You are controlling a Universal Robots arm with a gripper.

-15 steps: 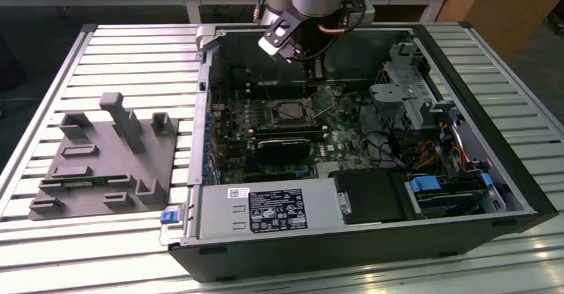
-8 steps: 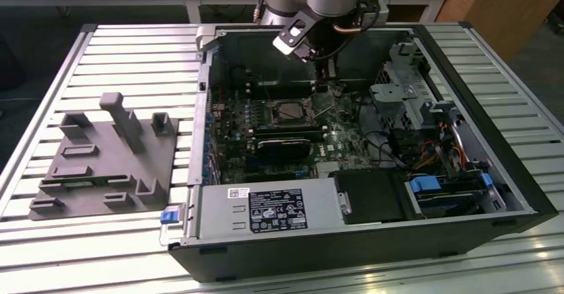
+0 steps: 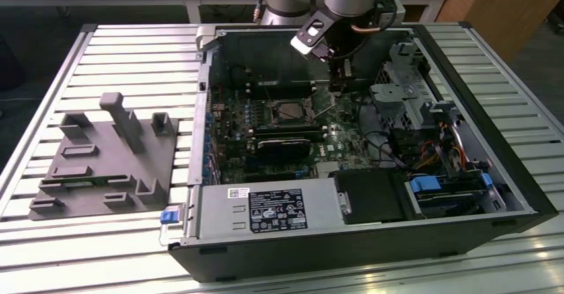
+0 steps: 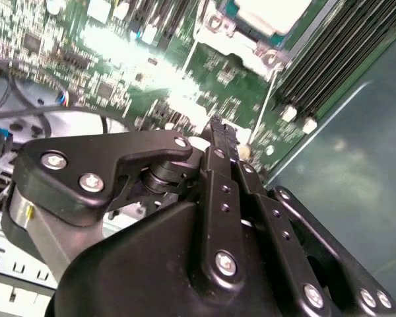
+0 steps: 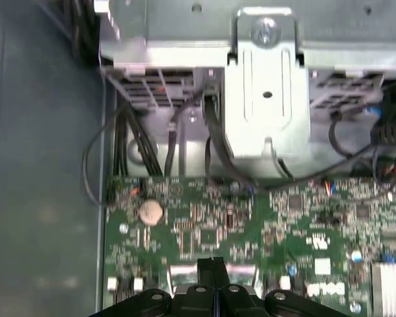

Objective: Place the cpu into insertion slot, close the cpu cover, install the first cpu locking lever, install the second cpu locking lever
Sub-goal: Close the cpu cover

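The gripper (image 3: 335,89) hangs inside the open case (image 3: 352,257), closed on nothing, with its tips just above the green board (image 3: 345,142). In the first wrist view the fingers (image 5: 208,267) press together. On the exterior view's left, a grey fixture (image 3: 97,168) lies on the slatted worktop (image 3: 132,49). The slot (image 3: 286,112) sits mid-board, just left of the gripper. In the second wrist view the cpu (image 4: 267,12) shows as a pale square inside the slot's metal frame, beyond the gripper (image 4: 219,127); I cannot tell whether the cover is shut. A drive cage (image 3: 445,188) stands at the right.
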